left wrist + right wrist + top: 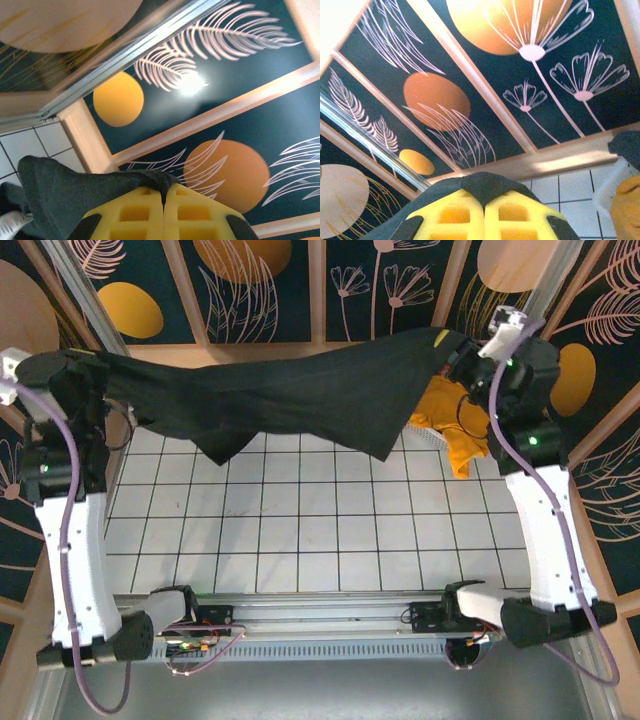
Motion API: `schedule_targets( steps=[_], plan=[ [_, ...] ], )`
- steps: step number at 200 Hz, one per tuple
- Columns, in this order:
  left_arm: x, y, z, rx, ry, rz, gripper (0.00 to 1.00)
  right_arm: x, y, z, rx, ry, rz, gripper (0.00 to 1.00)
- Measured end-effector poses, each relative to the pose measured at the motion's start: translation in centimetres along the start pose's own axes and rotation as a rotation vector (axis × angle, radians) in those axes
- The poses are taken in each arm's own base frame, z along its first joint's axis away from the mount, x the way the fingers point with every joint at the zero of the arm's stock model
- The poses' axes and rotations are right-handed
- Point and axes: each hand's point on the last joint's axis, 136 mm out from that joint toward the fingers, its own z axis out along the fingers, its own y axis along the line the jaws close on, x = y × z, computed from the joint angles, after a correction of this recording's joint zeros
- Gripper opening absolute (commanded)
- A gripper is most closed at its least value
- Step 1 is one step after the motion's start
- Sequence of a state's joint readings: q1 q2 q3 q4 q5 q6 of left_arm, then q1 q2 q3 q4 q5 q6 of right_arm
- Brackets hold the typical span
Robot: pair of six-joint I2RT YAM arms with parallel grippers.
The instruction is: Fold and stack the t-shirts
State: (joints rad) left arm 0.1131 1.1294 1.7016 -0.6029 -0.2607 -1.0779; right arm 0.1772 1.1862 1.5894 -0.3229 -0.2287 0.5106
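Note:
The black t-shirt [290, 395] hangs stretched in the air across the back of the table, sagging in the middle with two points drooping toward the tiles. My left gripper [85, 375] is shut on its left end; in the left wrist view the yellow pads [135, 215] pinch the dark cloth [65, 195] at the left gripper's tips [164, 192]. My right gripper [458, 355] is shut on the right end, with black fabric [487, 182] clamped at the right gripper's tips [484, 200]. The mustard-yellow t-shirt [455, 430] lies crumpled at the back right.
A white lattice basket [432, 438] holds the yellow shirt, and its rim [605, 187] shows beside the shirt [627, 207] in the right wrist view. White tiled tabletop [300, 530] spreads below the hanging cloth. Patterned wall panels [270, 280] close the back and sides.

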Motion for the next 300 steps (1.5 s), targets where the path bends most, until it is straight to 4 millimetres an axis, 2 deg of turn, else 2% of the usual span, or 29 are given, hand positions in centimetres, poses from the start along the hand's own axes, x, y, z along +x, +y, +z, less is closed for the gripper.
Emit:
schedule_targets(
  steps=[18, 34, 48, 61, 76, 90, 107, 123, 135, 147, 168, 184, 195, 210, 231, 236, 239, 245, 255, 258, 267, 279, 288, 300],
  plan=[
    [-0.5, -0.3, -0.7, 0.008, -0.015, -0.004, 0.0, -0.2, 0.4, 0.3, -0.036, -0.001, 0.015, 0.0],
    [0.0, -0.4, 0.7, -0.009, 0.003, 0.003, 0.0, 0.6, 0.1, 2.3, -0.065, 0.033, 0.032, 0.0],
    [1.4, 0.2, 3.4, -0.047, 0.042, 0.019, 0.0, 1.6, -0.6, 5.0, -0.079, 0.075, 0.057, 0.0],
    [3.1, 1.4, 6.5, -0.097, 0.086, 0.04, 0.0, 3.4, -2.4, 8.8, -0.07, 0.138, 0.092, 0.0],
    [5.7, 3.7, 10.9, -0.176, 0.153, 0.072, 0.0, 5.7, -4.7, 12.8, -0.05, 0.21, 0.13, 0.0],
    [7.5, 5.9, 14.2, -0.238, 0.209, 0.086, 0.0, 7.4, -6.5, 16.0, -0.034, 0.262, 0.164, 0.0],
    [8.5, 7.6, 17.1, -0.282, 0.254, 0.084, 0.0, 7.8, -7.3, 18.9, -0.035, 0.286, 0.179, 0.0],
    [7.7, 7.1, 18.5, -0.271, 0.256, 0.072, 0.0, 6.6, -6.8, 20.3, -0.047, 0.274, 0.176, 0.0],
    [6.1, 5.0, 18.7, -0.221, 0.233, 0.059, 0.0, 4.5, -5.6, 20.6, -0.073, 0.237, 0.16, 0.0],
    [3.9, 2.1, 18.0, -0.149, 0.19, 0.046, 0.0, 2.1, -4.0, 20.1, -0.104, 0.191, 0.141, 0.0],
    [0.2, -2.8, 14.8, -0.02, 0.107, 0.03, 0.0, -2.1, -1.8, 18.0, -0.139, 0.106, 0.108, 0.0],
    [-1.5, -4.3, 11.5, 0.018, 0.067, 0.024, 0.0, -3.6, -1.5, 15.9, -0.123, 0.076, 0.099, 0.0],
    [-2.1, -4.0, 9.4, 0.012, 0.044, 0.021, 0.0, -3.1, -1.8, 14.4, -0.095, 0.084, 0.102, 0.0],
    [-1.8, -1.4, 6.6, -0.036, 0.027, 0.011, 0.0, -0.6, -3.1, 11.8, -0.039, 0.124, 0.126, 0.0],
    [1.1, 5.2, 4.6, -0.152, 0.068, -0.007, 0.0, 5.6, -6.3, 7.9, 0.062, 0.223, 0.183, 0.0],
    [2.1, 6.9, 4.4, -0.183, 0.087, -0.008, 0.01, 7.1, -7.2, 7.2, 0.086, 0.247, 0.197, 0.14],
    [2.9, 8.1, 4.4, -0.205, 0.102, -0.012, 0.07, 8.4, -7.9, 6.6, 0.106, 0.265, 0.212, 0.27],
    [4.3, 10.5, 4.5, -0.255, 0.132, -0.013, 0.22, 10.6, -9.2, 5.8, 0.142, 0.302, 0.24, 0.47],
    [6.9, 14.9, 4.7, -0.349, 0.185, -0.013, 0.48, 14.7, -11.8, 4.6, 0.213, 0.375, 0.283, 0.71],
    [7.8, 16.4, 4.7, -0.385, 0.204, -0.008, 0.54, 16.0, -12.6, 4.3, 0.237, 0.398, 0.298, 0.75],
    [10.2, 20.9, 4.7, -0.491, 0.256, 0.0, 0.67, 19.7, -15.1, 3.3, 0.312, 0.469, 0.334, 0.8],
    [13.1, 26.1, 3.8, -0.617, 0.328, 0.015, 0.73, 24.2, -17.8, 1.9, 0.412, 0.559, 0.361, 0.81],
    [14.6, 28.8, 2.8, -0.687, 0.372, 0.019, 0.73, 27.1, -19.4, 0.4, 0.486, 0.624, 0.371, 0.81],
    [15.9, 30.8, 1.9, -0.732, 0.414, 0.025, 0.7, 29.6, -20.1, -1.0, 0.541, 0.683, 0.363, 0.81]
  ],
)
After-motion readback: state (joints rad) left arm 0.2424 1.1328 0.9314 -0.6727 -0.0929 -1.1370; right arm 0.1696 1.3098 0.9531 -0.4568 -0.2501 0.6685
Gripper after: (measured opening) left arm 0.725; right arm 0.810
